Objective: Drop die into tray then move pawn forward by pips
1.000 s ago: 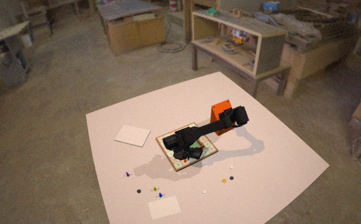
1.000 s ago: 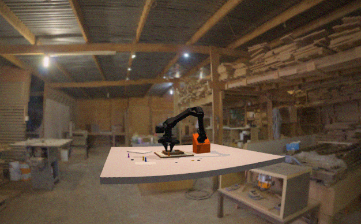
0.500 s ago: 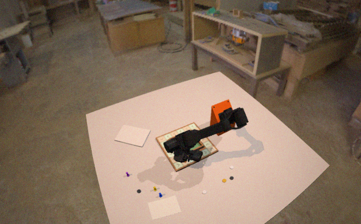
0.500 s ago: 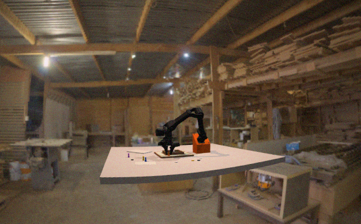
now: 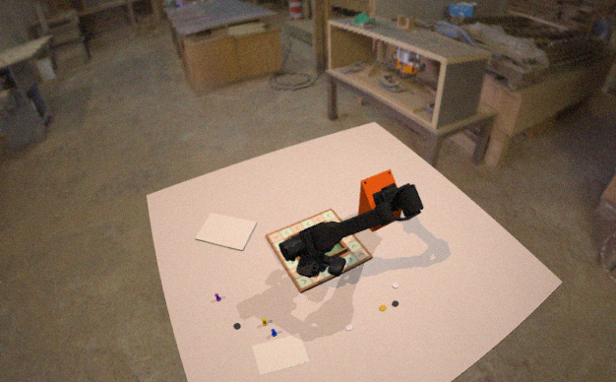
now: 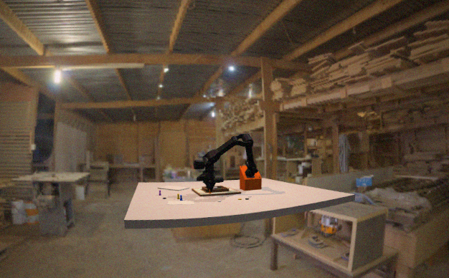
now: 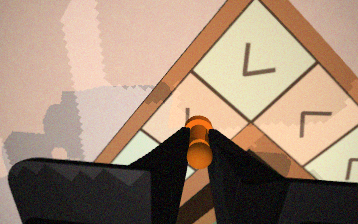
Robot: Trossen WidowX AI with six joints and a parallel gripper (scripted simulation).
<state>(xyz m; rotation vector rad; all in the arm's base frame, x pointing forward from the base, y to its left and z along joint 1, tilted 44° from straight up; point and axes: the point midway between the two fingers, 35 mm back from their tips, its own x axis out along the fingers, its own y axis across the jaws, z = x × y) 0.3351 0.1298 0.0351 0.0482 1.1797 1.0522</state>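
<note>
Since the work is set out within reach, the table (image 5: 437,305) (image 6: 150,211) carries everything from beneath the hand outward. The arm (image 5: 358,223) (image 6: 227,147) arches over from the orange block (image 5: 378,182) (image 6: 250,183) behind the hand, bringing the gripper (image 5: 320,273) (image 6: 210,189) (image 7: 198,136) down on the pawn from above, a posture judged suitable for keeping neighbouring squares undisturbed. Directly below the hand lies the board (image 5: 284,229) (image 6: 233,193) (image 7: 280,30), its arrows presumably there to fix the direction of travel. Two pale cards (image 5: 227,231) (image 5: 280,355) (image 6: 173,188) (image 6: 180,203) lie well apart from the hand; they should remain so. Beside the fingertips, inboard of the lane, is the dice tray (image 5: 341,253) (image 6: 222,188) (image 7: 252,135), its walls likely meant to contain the roll. The orange pawn (image 6: 210,192) (image 7: 199,156) is pinched between the fingertips, about upright, at a lane square next to the corner one; base contact cannot be confirmed. A central grip should suit a short lift, though its round body could turn or tip. The die is not visible, so the pip count is unverified; the step in hand is judged to be the pawn's advance, with release and withdrawal outstanding.
</note>
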